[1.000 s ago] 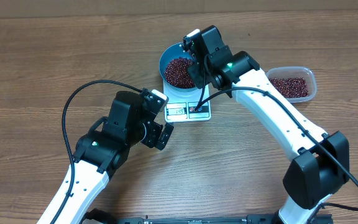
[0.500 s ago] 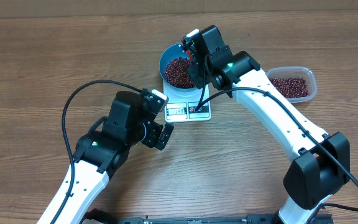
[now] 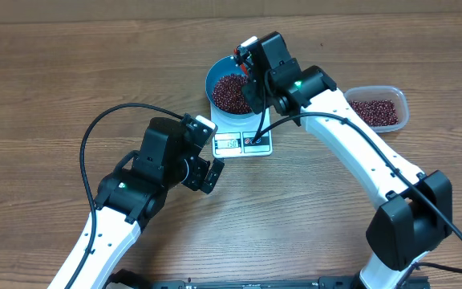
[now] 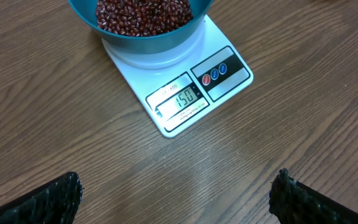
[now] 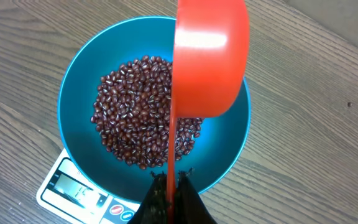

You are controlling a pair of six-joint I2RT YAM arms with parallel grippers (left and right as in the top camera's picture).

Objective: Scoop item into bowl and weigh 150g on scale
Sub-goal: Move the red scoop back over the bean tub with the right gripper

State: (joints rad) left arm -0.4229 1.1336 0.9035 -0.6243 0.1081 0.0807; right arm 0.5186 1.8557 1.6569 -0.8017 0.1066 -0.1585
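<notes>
The beans [image 5: 135,118] are seen as a loose heap of small, glossy, dark red-brown grains with pale marks, lying in the blue bowl [image 5: 78,87]. The bowl is set on the white scale [image 4: 179,81], whose display is read as 150. A red scoop [image 5: 210,59] is held tilted on edge over the bowl, its thin handle clamped between the closed jaws of the right gripper [image 5: 173,194]. The left gripper [image 4: 176,196] is spread wide and empty, near the scale. More beans are contained in a clear tub [image 3: 403,112], well apart.
</notes>
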